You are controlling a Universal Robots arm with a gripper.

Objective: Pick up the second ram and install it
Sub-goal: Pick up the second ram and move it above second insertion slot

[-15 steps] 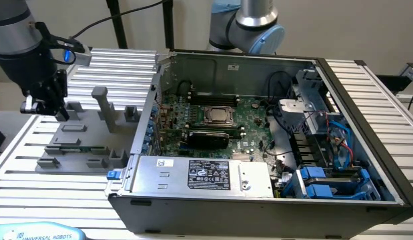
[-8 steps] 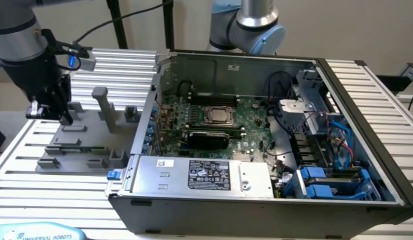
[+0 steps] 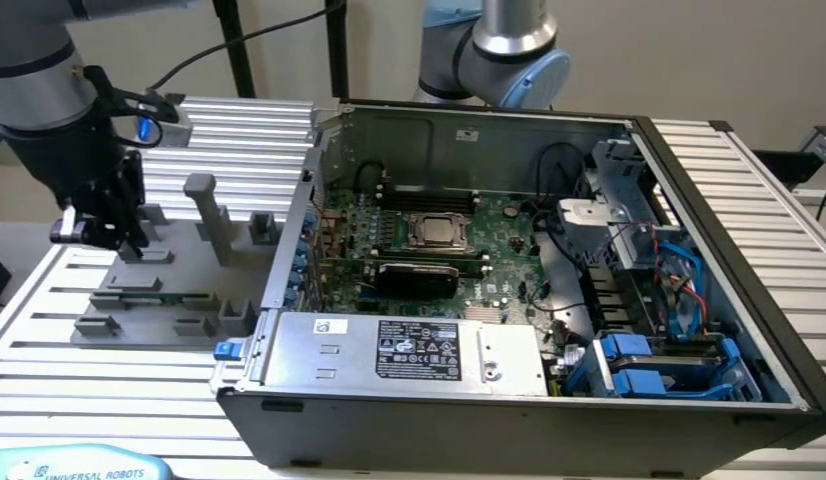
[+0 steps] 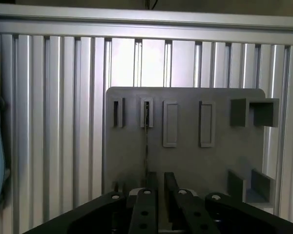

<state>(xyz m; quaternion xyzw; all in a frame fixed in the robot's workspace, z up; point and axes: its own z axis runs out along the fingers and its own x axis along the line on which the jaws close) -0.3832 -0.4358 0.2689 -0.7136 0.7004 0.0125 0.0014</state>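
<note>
The main risk, as I judge it, is a bad line-up. In the wrist view the ram shows as a thin dark edge standing in the second slot of the grey holder plate. That edge runs toward one finger of the gripper rather than toward the gap between the two. If the gripper comes straight down from here, a fingertip could land on top of the stick, pressing it into its slot, tipping it sideways or scraping the chips. The gap also looks narrow, so there is little room for error. A grip taken askew would carry the stick crooked, and it might then fail to seat in a socket on the motherboard inside the computer case. The raised grey blocks on the plate stand close to the arm and could be knocked.

The gripper is partly open: its two dark fingers stand a little apart, and nothing shows between them. It holds nothing. In the exterior view the gripper hangs over the holder plate, near the ram, and I cannot tell whether it touches anything.

There the ram lies as a thin green strip in the plate. The plate sits on the ribbed desk, to the exterior view's left of the case.
</note>
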